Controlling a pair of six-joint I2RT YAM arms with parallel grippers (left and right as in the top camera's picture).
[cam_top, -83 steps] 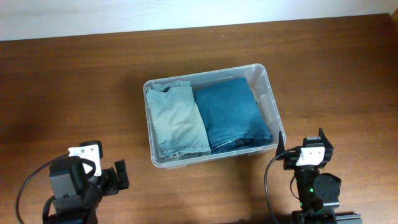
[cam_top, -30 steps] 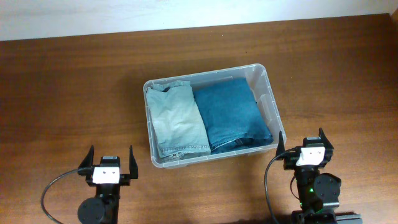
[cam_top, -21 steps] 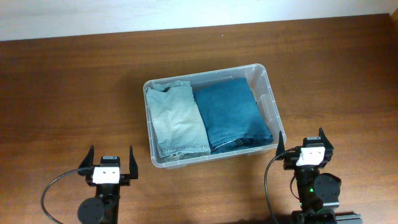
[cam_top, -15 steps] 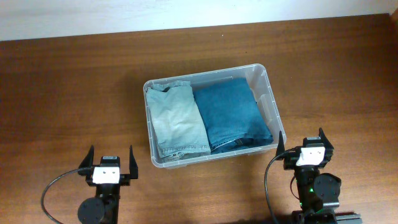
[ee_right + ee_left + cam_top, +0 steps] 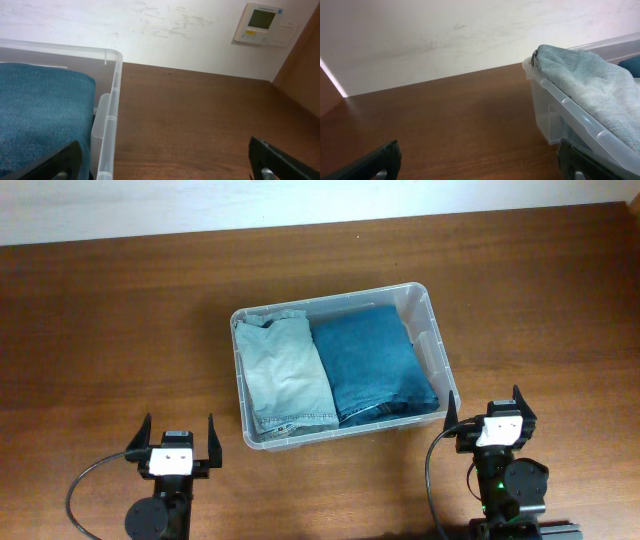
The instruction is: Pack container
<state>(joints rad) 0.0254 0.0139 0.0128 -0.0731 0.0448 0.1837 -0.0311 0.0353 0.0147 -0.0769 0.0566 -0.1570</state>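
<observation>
The clear plastic container (image 5: 436, 350) sits mid-table with a folded light blue-grey garment (image 5: 285, 375) on its left side and folded dark blue jeans (image 5: 375, 365) on its right. My left gripper (image 5: 176, 432) is open and empty near the front edge, left of the container's front corner. My right gripper (image 5: 487, 408) is open and empty just off the container's front right corner. The left wrist view shows the container's wall (image 5: 555, 112) and the light garment (image 5: 590, 80). The right wrist view shows the rim (image 5: 112, 115) and the jeans (image 5: 40, 105).
The wooden table (image 5: 120, 320) runs back to a white wall (image 5: 200, 200). A wall thermostat (image 5: 262, 22) shows in the right wrist view.
My left arm has swung from a turned pose at the far left to a straight, forward-facing pose with open fingers. In the last second nothing has moved. The right arm stayed still.
</observation>
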